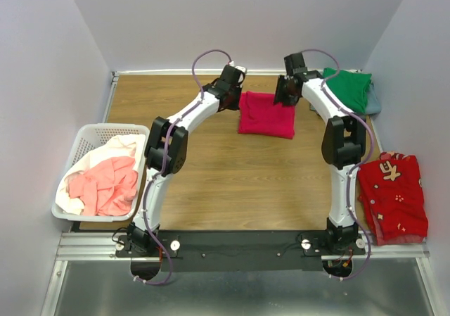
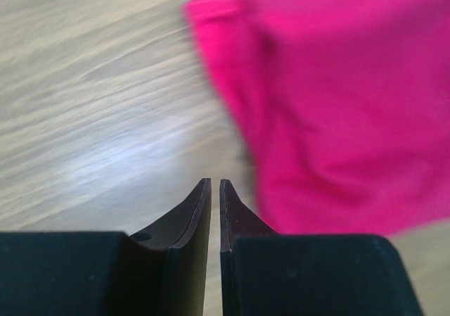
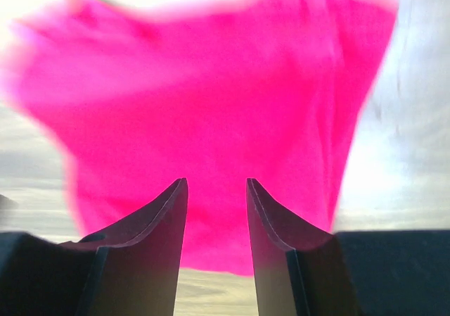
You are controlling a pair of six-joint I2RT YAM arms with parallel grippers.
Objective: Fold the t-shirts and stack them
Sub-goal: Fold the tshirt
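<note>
A crimson-pink t-shirt (image 1: 267,115) lies folded into a rectangle on the wooden table, towards the back. My left gripper (image 1: 235,99) hovers at its left edge; in the left wrist view the jaws (image 2: 215,182) stand only a thin slit apart with bare wood between them, and the shirt (image 2: 337,105) lies just to their right. My right gripper (image 1: 285,96) is over the shirt's far right corner, open (image 3: 216,181), with the pink cloth (image 3: 211,98) below and nothing between the fingers. A folded green t-shirt (image 1: 348,87) rests on a grey-blue one (image 1: 374,103) at the back right.
A white lattice basket (image 1: 88,136) at the left edge holds a salmon-pink t-shirt (image 1: 105,186) and a white one (image 1: 119,146). A red patterned cloth (image 1: 394,196) lies at the right edge of the table (image 1: 211,182). Walls close in on three sides.
</note>
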